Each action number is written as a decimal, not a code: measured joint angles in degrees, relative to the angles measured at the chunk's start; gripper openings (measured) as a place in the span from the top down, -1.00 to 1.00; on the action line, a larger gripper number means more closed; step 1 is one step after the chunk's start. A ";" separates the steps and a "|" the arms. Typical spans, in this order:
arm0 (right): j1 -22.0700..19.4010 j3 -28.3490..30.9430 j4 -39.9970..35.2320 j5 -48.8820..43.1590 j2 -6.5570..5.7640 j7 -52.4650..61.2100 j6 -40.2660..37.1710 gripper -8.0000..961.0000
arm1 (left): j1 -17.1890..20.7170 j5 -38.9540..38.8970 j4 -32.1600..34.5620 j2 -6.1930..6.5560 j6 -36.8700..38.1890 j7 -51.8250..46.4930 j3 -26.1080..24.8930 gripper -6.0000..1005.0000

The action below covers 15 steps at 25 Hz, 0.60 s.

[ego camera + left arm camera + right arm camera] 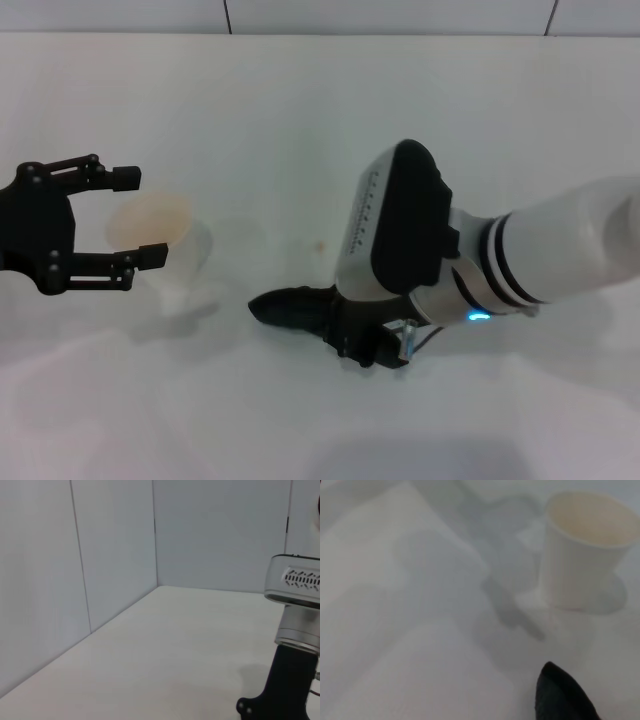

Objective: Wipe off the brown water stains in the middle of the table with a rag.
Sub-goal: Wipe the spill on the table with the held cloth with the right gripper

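Head view: right gripper (300, 308) is low on the table (300, 120), its fingers pinched on the rag (285, 306), a black lump poking out toward 9 o'clock from the wrist. The rag sits on the tabletop just past centre, at about 6 o'clock from the stain spot. The brown water stains (319, 244) look nearly gone; only a faint tan speck shows at 12 o'clock from the rag, near it but not touching. Judgement: most wiping is done, and one more pass over that speck is left.

Left gripper (128, 218) is at 9 o'clock, with fingers spread wide on either side of a white paper cup (165, 245). No contact is visible, and it seems parked.

Right wrist view shows the rag tip (562, 695) and the cup (582, 550) beyond it, with white surface between and no brown visible there.

The tabletop is plain matte white. Pale grey panel walls (115, 555) stand on two sides, meeting in a corner in the left wrist view, which also shows the right arm's housing (295, 585).
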 joint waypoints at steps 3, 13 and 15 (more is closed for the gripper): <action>1.80 -0.01 1.00 0.02 0.07 0.01 1.15 0.79 | -0.08 0.00 0.00 -0.05 0.00 0.00 0.00 -0.75; 7.51 1.79 10.03 -0.68 0.14 2.18 7.05 0.77 | 0.25 -0.47 0.00 -0.31 0.00 0.00 0.00 -0.75; 8.46 2.02 11.93 -0.68 0.14 2.20 8.30 0.76 | 0.27 -0.64 0.00 -0.34 0.00 0.00 0.00 -0.75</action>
